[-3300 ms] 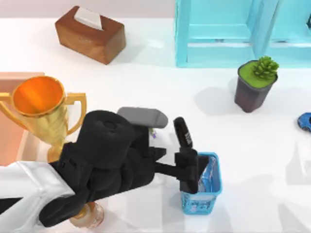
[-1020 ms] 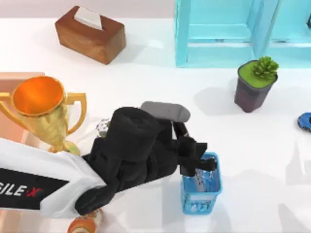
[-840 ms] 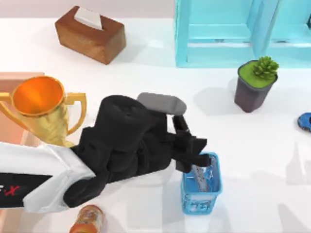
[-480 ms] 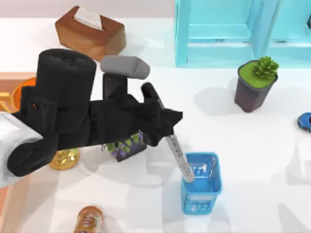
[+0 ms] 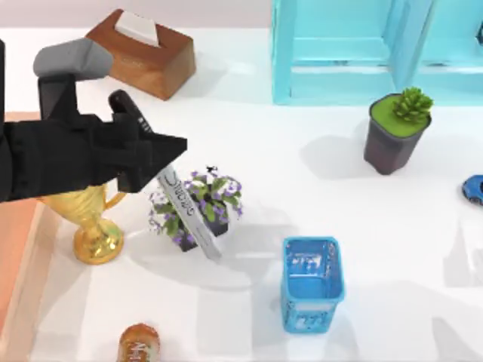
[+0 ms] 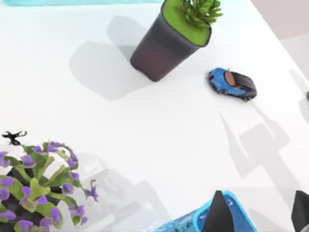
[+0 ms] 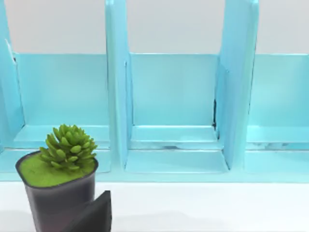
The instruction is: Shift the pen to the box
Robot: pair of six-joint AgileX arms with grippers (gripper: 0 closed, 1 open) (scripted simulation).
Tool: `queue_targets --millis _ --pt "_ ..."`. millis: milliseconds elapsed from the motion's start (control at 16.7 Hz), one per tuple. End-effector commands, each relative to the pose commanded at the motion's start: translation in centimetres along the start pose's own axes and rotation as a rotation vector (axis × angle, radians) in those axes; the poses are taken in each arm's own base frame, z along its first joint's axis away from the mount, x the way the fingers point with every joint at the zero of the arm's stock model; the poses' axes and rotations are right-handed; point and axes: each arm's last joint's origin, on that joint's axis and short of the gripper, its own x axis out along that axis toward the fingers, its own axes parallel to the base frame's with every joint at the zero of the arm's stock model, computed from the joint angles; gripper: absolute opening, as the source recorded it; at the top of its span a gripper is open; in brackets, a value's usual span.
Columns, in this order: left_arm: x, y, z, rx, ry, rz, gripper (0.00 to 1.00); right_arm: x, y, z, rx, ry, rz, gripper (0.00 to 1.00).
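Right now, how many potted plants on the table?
2. The purple-flowered plant stands mid-table, under the pen held by the left claw. The green succulent pot stands at the right, before the blue shelf.

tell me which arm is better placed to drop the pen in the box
Left. The left gripper already holds the pen above the purple flower plant, and the box sits at the table's left edge right beside that arm.
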Motion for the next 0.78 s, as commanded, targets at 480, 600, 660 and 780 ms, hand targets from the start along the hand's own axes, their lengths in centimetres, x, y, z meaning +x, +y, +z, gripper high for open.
queue_targets --millis 480,600,660,780 --pt "-0.8 0.3 0.7 0.027 -0.026 0.011 0.00 0.0 0.0 0.0 0.000 0.000 0.000 1.00" --pt "-2.4 0.5 2.3 0.100 -0.091 0.027 0.00 0.0 0.0 0.0 0.000 0.000 0.000 1.00" --pt "-3.6 0.7 3.4 0.151 -0.135 0.044 0.00 0.0 0.0 0.0 0.000 0.000 0.000 1.00" --pt "-6.5 1.3 5.4 0.279 -0.221 0.109 0.00 0.0 0.0 0.0 0.000 0.000 0.000 1.00"
